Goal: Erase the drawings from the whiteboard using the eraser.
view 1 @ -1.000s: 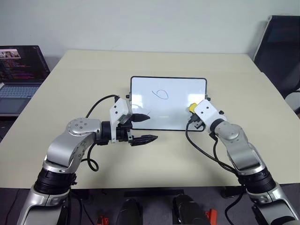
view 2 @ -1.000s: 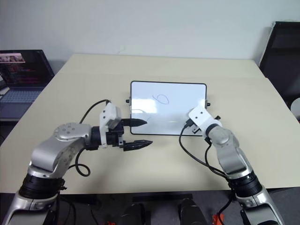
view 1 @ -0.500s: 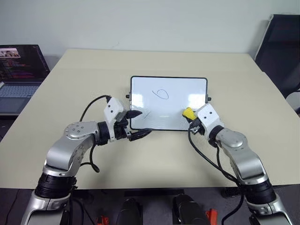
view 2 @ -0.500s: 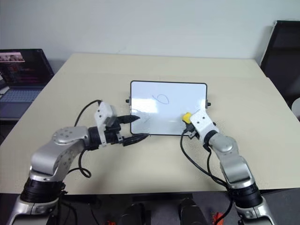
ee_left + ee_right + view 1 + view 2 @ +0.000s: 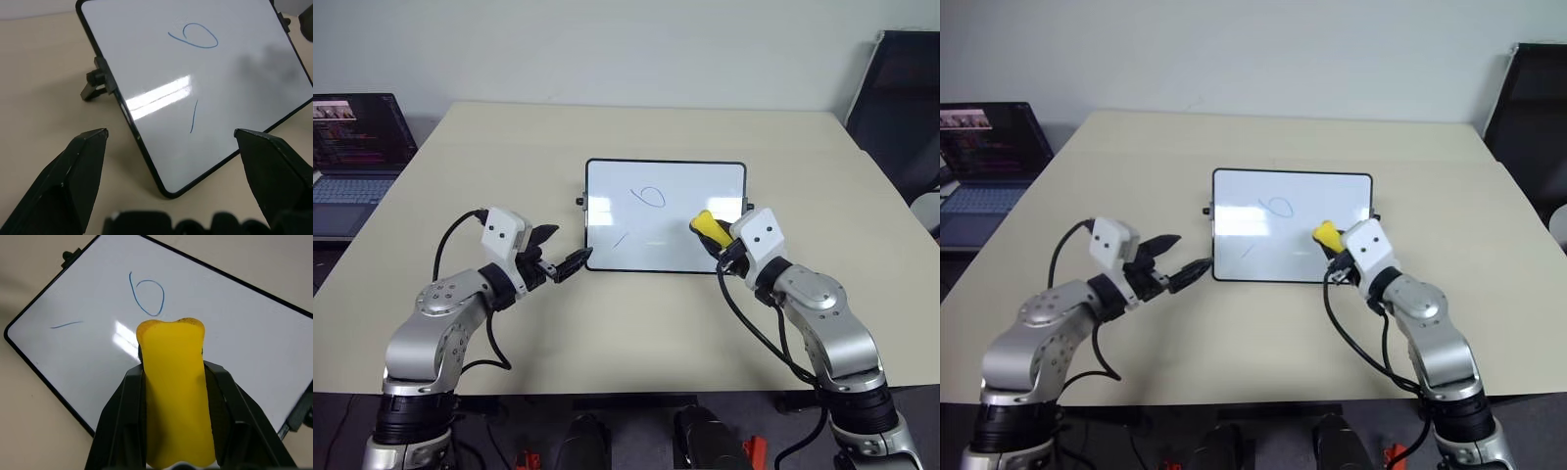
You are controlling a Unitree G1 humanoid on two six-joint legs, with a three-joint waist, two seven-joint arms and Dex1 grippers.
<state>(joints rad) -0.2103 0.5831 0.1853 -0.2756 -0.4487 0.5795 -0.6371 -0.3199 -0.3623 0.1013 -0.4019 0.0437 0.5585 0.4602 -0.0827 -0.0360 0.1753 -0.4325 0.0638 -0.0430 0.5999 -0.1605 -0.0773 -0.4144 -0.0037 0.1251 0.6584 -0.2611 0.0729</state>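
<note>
Two marks are left on the whiteboard [image 5: 666, 186] mid-counter: a loop [image 5: 650, 197] and a stroke [image 5: 620, 240]. Right claw [image 5: 717, 238] clamps the eraser [image 5: 708, 227] over its right part; left claw [image 5: 560, 252] gapes empty. Next, press and sweep left.

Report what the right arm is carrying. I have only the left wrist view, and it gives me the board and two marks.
Observer: The right gripper has its jaws shut on the yellow eraser.
Operator: Give me its place over the board.
Observer: It is over the right part of the whiteboard, to the right of the loop drawing. I cannot tell whether it touches the surface.
Operator: Name anything else nearby.
Observer: An open laptop sits beyond the table's left edge.
</note>
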